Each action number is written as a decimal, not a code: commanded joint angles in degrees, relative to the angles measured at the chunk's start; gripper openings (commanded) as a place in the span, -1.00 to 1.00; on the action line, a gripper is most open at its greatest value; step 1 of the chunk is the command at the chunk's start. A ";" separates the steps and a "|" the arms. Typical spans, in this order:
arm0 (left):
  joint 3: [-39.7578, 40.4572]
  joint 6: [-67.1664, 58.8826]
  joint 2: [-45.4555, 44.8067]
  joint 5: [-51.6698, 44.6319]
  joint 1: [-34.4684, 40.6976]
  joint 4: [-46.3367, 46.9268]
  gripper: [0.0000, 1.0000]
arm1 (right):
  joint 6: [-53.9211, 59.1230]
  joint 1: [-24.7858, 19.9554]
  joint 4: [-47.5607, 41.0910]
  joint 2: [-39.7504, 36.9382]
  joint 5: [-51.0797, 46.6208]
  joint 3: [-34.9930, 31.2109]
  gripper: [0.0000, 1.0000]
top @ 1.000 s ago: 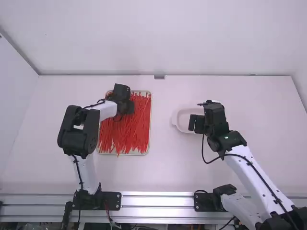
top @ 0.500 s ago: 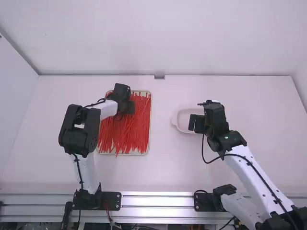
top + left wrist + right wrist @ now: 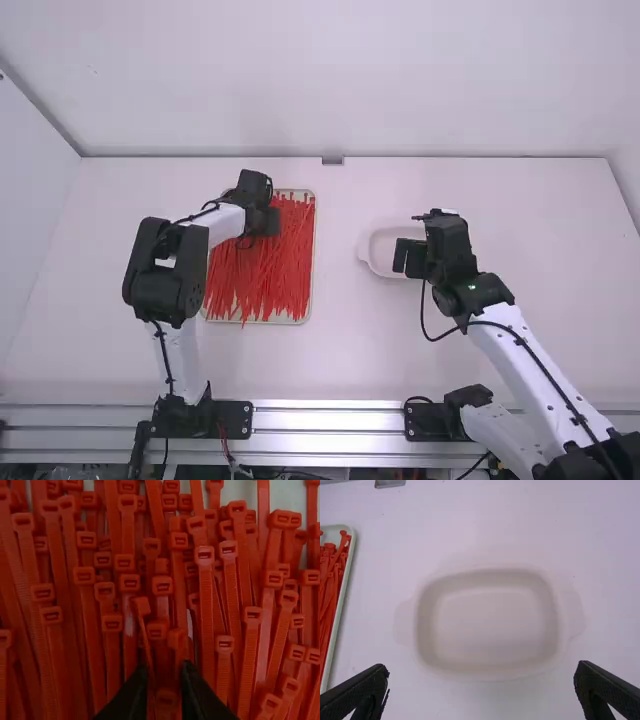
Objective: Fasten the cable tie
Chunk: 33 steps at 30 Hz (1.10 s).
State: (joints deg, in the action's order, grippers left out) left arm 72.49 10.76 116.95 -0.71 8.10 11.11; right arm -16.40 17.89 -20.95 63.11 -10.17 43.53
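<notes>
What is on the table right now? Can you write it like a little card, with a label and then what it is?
Table: white
Tray: left of the middle, holds a heap of red cable ties
Dish: white, empty, right of the tray
Left gripper: down in the heap, fingers nearly together around one cable tie
Right gripper: open wide, over the dish
Fastened yet: no, no tie looks looped

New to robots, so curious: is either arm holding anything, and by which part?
The left gripper seems shut on a red cable tie near its head. The right gripper, open, holds nothing.
</notes>
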 commanded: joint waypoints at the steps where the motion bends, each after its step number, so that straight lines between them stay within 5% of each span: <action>1: 0.85 0.35 1.22 0.76 0.17 0.28 -0.63 | -0.13 0.11 0.04 0.26 -0.15 1.73 1.00; 33: 7.02 0.42 -1.49 1.11 0.15 7.76 -0.96 | -0.09 0.15 -0.09 0.26 0.24 1.73 1.00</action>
State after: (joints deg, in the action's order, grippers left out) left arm 78.04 10.81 116.92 -0.10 8.10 18.52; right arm -16.14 17.89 -20.95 63.11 -9.56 43.53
